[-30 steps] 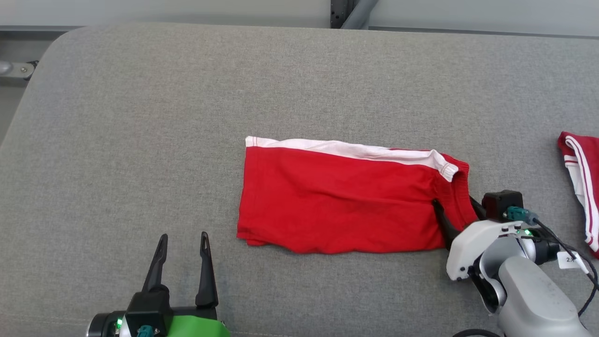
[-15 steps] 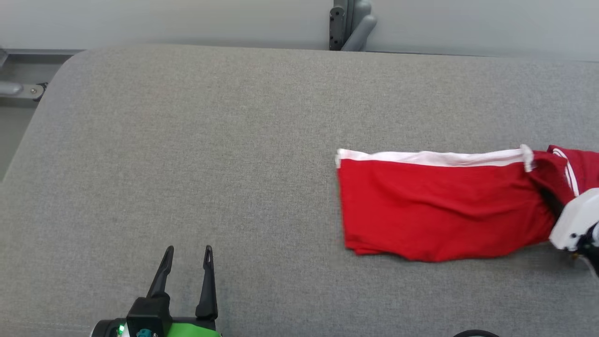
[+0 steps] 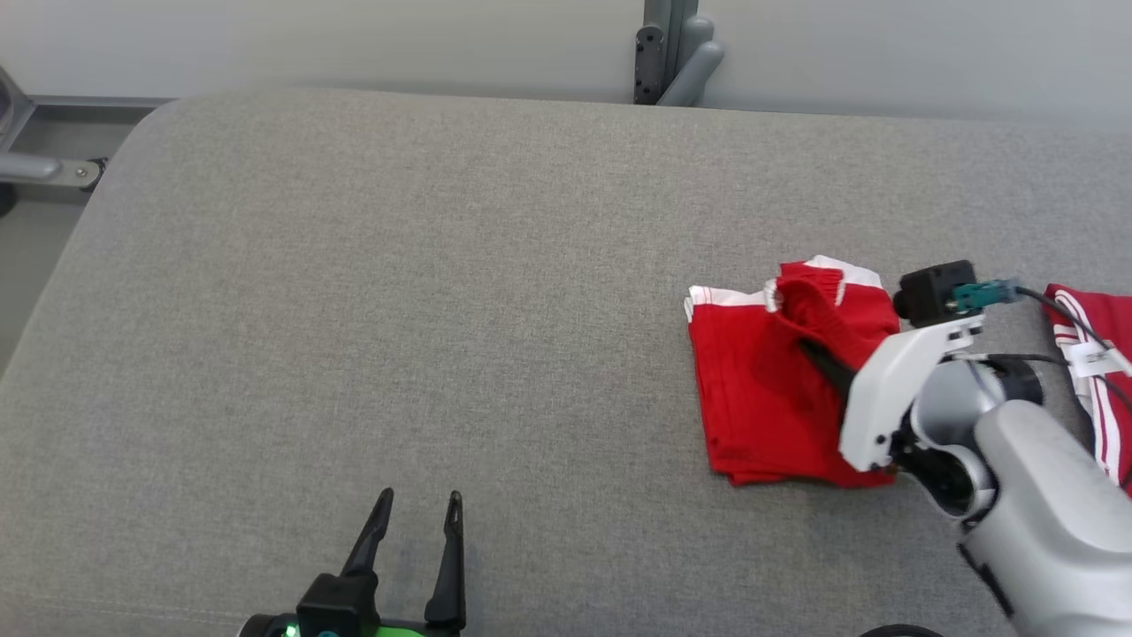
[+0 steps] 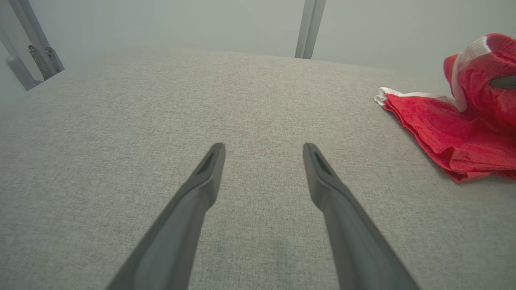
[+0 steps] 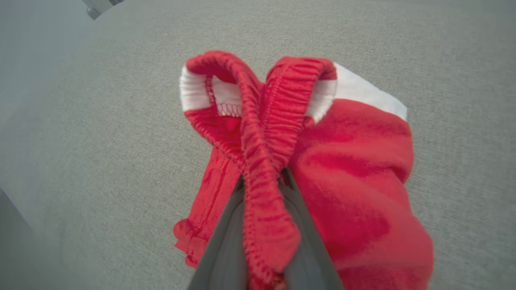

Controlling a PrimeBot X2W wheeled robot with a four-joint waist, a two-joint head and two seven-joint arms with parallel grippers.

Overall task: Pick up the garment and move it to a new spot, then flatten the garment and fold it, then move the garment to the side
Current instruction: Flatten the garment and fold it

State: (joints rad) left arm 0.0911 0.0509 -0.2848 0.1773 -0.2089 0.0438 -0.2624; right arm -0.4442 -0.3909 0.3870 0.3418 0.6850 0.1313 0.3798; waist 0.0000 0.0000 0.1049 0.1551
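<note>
On the grey padded surface [image 3: 398, 265], right of centre: red garment [image 3: 752, 416] in the right gripper [image 3: 806, 347].
Its fingers [image 5: 225, 241] pinch the elastic waistband [image 5: 262, 161], bunched and raised above the rest; left gripper [image 3: 421, 495] hovers spread, well apart.

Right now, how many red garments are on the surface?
2. One garment is pinched in the right end effector; the other garment lies at the far right edge, partly cut off.

Head camera above, looking down, wrist cameras low and close, all sharing garment [image 3: 752, 416]
</note>
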